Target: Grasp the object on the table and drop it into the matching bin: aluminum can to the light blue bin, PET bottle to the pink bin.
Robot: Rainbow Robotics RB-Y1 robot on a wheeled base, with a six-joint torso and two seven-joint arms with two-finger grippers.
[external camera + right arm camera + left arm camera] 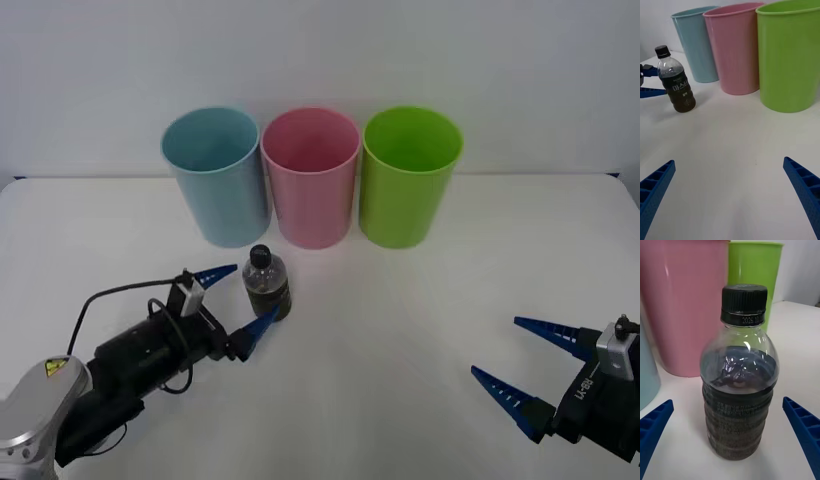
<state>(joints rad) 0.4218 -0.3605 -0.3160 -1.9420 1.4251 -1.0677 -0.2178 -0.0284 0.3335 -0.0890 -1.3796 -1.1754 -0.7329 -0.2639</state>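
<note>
The PET bottle (267, 284) stands upright on the white table (400, 320), black screw cap on top, clear shoulder above a dark brown drink and a dark label with white lettering. It sits just in front of the row of bins, closest to the gap between the light blue bin (216, 175) and the pink bin (311, 175), near both but touching neither.

And here's the left gripper (240, 297), right at the bottle. Its blue ribbed fingers are spread wide, one tip on each side of the bottle, and from the front camera the nearer tip looks to be at or almost at the lower body, though contact can't be confirmed. In the left wrist view the bottle (739, 378) stands squarely between the two fingers (803, 427), with clear table showing on both sides, so nothing is clamped.

Beyond the bottle in that view rise the pink bin (683, 303) and the lime green bin (754, 273). All three bins stand upright in a tight row at the back of the table, blue on the robot's left, pink in the middle, lime green bin (410, 175) on the right.

Over at the near right, the right gripper (532, 372) hovers well above the table, fingers apart, well away from the bottle.
</note>
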